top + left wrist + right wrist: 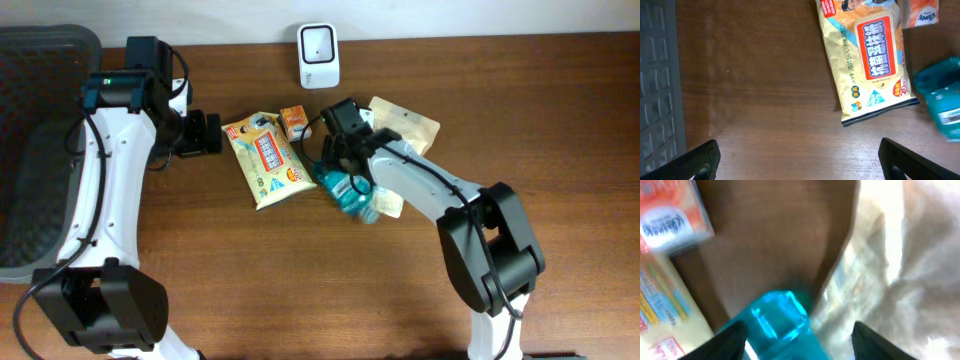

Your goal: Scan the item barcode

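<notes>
A white barcode scanner (318,55) stands at the back edge of the table. A teal bottle (346,189) lies on its side beside a yellow snack bag (265,158). My right gripper (337,160) hangs over the bottle's top end. In the right wrist view the teal bottle (782,322) sits between the open fingers of the right gripper (800,341); the left finger is at its side and a gap shows before the right finger. My left gripper (212,132) is wide open over bare wood just left of the snack bag (867,60), nothing between its fingers (700,160).
A small orange box (293,120) lies behind the snack bag. A beige paper pouch (408,125) lies under the right arm, beside the bottle. A dark mesh basket (30,150) fills the left edge of the table.
</notes>
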Motion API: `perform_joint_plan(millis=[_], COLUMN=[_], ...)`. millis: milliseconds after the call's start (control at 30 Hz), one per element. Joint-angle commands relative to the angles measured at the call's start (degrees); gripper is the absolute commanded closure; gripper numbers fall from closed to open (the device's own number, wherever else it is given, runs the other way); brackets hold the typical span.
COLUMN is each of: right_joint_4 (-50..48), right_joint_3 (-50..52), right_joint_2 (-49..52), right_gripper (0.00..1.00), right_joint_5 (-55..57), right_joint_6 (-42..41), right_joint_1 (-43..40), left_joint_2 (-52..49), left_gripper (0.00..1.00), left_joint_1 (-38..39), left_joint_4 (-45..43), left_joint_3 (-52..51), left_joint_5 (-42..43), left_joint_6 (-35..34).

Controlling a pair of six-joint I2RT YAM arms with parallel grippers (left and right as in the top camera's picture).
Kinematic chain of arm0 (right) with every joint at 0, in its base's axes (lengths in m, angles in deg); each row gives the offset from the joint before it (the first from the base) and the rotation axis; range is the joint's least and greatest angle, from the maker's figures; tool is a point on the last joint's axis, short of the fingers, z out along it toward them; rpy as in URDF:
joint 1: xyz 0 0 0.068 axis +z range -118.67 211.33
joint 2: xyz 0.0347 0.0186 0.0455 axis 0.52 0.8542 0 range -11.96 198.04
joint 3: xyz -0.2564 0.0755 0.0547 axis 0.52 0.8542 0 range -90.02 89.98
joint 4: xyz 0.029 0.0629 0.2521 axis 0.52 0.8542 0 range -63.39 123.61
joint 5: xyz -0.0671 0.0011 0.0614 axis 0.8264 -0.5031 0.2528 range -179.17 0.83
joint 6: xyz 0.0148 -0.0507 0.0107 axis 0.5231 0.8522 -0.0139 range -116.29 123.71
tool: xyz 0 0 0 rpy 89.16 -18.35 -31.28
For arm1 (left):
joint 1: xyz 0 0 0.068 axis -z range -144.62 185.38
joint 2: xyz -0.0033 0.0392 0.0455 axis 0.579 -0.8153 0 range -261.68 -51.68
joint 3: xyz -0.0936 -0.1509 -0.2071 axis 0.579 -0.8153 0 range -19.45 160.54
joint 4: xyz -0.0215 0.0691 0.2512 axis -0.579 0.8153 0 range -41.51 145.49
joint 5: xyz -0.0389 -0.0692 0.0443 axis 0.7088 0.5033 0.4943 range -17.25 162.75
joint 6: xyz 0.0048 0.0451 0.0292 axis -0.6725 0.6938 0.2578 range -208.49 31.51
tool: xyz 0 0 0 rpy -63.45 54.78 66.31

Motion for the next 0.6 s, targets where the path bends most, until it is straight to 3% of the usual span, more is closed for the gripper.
perform_joint_plan(millis=[0,100,167,267,400,567], right_joint_4=[9.75,18.03,20.63,21.59,23.98,19.10], right_joint_3=[-6.01,-10.99,-13.81,-15.26,-14.99,-12.70], right_joint_2=[-0.90,-0.90,-0.90,-0.90,0.26,2.47], right_gripper=[0.33,0.30,0.29,0.26,0.20,0.18], right_joint_5=[-1.18,-3.45,-7.34,-14.75,-15.26,-12.33], right_joint_6=[5.38,6.75,12.37,25.11,41.13,41.44], right_joint_1=[-0.09,-0.09,-0.09,-0.09,0.28,0.00], left_joint_2=[0.98,0.98,0.98,0.98,0.98,0.98], left_gripper=[0.01,0.01,0.01,0.01,0.01,0.01], left_joint_1=[-0.02,-0.02,-0.02,-0.02,-0.02,-0.02], left_joint_4=[-0.09,-0.09,-0.09,-0.09,-0.09,-0.09], left_joint_3=[-0.17,-0.17,-0.17,-0.17,-0.17,-0.17], left_joint_5=[-0.22,-0.22,-0.22,-0.22,-0.22,-0.22], left_joint_6=[0.09,0.09,0.09,0.09,0.09,0.09])
